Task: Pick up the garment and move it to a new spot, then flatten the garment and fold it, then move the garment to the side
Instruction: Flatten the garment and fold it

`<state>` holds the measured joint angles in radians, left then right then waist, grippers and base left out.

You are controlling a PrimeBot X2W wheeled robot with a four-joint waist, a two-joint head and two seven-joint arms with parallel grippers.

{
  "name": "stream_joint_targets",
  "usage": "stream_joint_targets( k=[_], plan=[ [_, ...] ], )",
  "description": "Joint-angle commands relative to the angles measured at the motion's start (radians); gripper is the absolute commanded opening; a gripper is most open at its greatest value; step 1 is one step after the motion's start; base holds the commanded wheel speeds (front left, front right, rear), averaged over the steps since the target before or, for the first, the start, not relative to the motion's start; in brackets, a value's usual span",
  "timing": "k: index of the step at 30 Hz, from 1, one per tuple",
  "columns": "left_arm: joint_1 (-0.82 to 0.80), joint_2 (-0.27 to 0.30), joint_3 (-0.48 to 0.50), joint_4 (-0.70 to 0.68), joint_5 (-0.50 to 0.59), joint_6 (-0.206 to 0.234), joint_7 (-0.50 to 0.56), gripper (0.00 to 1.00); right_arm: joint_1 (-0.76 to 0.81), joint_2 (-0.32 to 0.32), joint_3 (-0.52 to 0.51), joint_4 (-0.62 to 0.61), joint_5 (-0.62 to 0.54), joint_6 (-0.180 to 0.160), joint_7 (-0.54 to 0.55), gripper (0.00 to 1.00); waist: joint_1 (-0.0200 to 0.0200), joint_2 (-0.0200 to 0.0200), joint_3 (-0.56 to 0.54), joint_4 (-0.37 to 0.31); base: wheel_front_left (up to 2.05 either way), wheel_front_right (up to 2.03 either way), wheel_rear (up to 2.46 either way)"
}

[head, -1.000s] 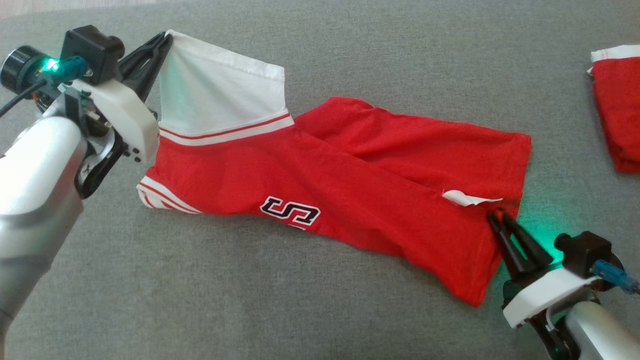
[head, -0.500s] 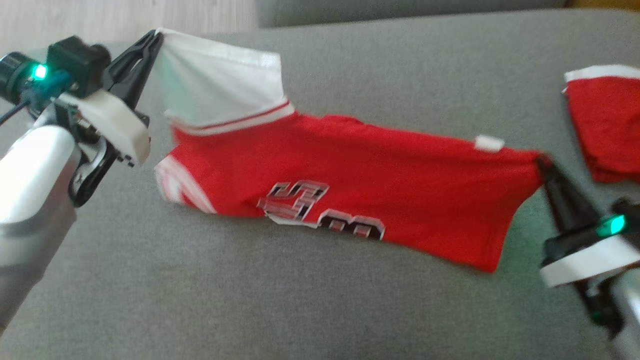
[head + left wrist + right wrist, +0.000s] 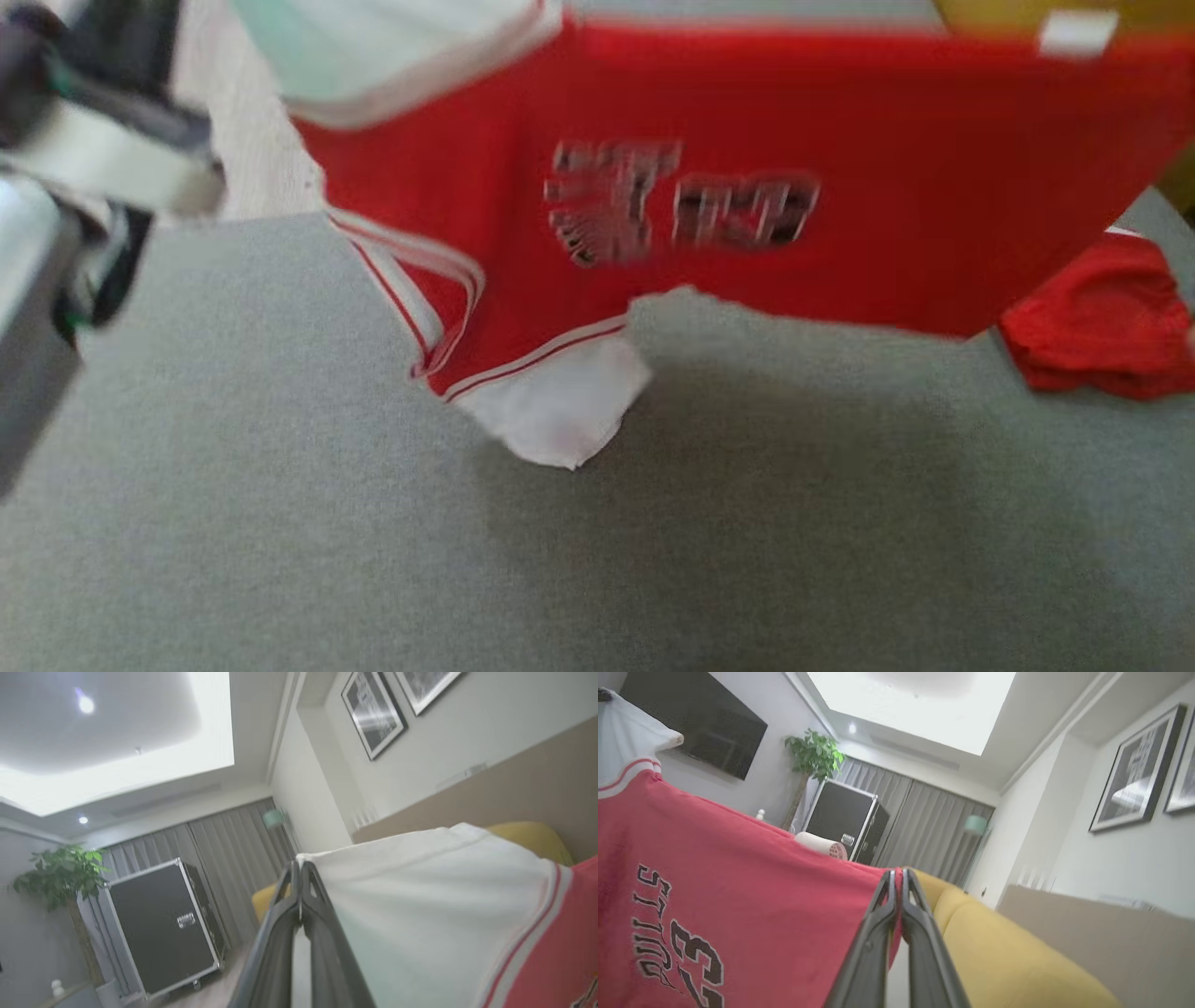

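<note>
The garment (image 3: 747,121) is a red jersey with white sleeves and dark lettering, blurred in the head view. It hangs stretched in the air above the grey surface (image 3: 653,560), with one white sleeve (image 3: 560,420) dangling lowest. In the left wrist view my left gripper (image 3: 299,868) is shut on the edge of the other white sleeve (image 3: 420,905). My right gripper (image 3: 896,875) is shut on the garment's red corner (image 3: 738,882) in the right wrist view. My left wrist (image 3: 93,159) shows blurred at the left of the head view.
Another red garment (image 3: 1102,327) lies crumpled on the grey surface at the right. Yellow cushions (image 3: 994,952) sit beyond the held corner. A black case (image 3: 159,933) stands by the curtains, and pale wooden floor (image 3: 243,140) shows past the surface's far left edge.
My right gripper closed on the garment's corner. Both grippers rose, lifting the garment off the surface until it hangs spread between them. The head view has also shifted.
</note>
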<state>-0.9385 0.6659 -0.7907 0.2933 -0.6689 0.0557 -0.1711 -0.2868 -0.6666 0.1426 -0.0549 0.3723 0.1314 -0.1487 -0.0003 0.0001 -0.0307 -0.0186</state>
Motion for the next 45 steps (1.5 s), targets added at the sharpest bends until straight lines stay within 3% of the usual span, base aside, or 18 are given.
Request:
stream_joint_targets(
  k=[1,5,9,14,19,27,35,45],
  plan=[
    [-0.108,0.051,0.082,-0.046,0.008,0.023,-0.017,0.0,-0.08,-0.059,-0.009,-0.043,0.014,-0.001,0.016,0.0,0.0003,-0.0001,-0.011,0.001,0.0,0.0,0.0],
    [-0.191,0.03,0.13,-0.096,-0.009,0.044,-0.019,0.0,-0.218,-0.111,0.011,-0.044,0.042,-0.001,0.051,0.0,0.0003,-0.0001,0.003,0.008,0.0,0.0,0.0],
    [-0.276,-0.004,0.125,-0.059,-0.02,0.024,0.033,0.0,-0.374,-0.123,0.092,0.039,0.089,-0.001,0.072,0.0,0.0003,-0.0001,0.048,0.015,0.0,0.0,0.0],
    [-0.406,-0.059,0.099,0.071,-0.007,-0.015,0.092,0.0,-0.58,-0.121,0.232,0.197,0.161,-0.001,0.077,0.0,0.0003,-0.0001,0.189,0.033,0.0,0.0,0.0],
    [-0.608,-0.132,0.086,0.246,0.077,-0.018,0.027,0.0,-0.85,-0.113,0.379,0.386,0.204,-0.001,0.02,0.0,0.0003,-0.0001,0.38,0.055,0.0,0.0,0.0],
    [-0.779,-0.21,0.116,0.373,0.178,0.025,-0.088,0.0,-1.093,-0.096,0.486,0.57,0.153,-0.001,-0.102,0.0,0.0003,-0.0001,0.489,0.082,0.0,0.0,0.0],
    [-0.644,-0.222,0.176,0.255,0.21,-0.024,-0.09,0.0,-1.085,-0.133,0.541,0.582,0.176,-0.001,-0.113,0.0,0.0003,-0.0001,0.541,0.129,0.0,0.0,0.0],
    [-0.182,-0.198,0.242,0.095,0.22,-0.104,-0.09,0.0,-0.78,-0.146,0.498,0.571,0.239,-0.001,-0.113,0.0,0.0003,-0.0001,0.465,0.146,0.0,0.0,0.0]
  ],
)
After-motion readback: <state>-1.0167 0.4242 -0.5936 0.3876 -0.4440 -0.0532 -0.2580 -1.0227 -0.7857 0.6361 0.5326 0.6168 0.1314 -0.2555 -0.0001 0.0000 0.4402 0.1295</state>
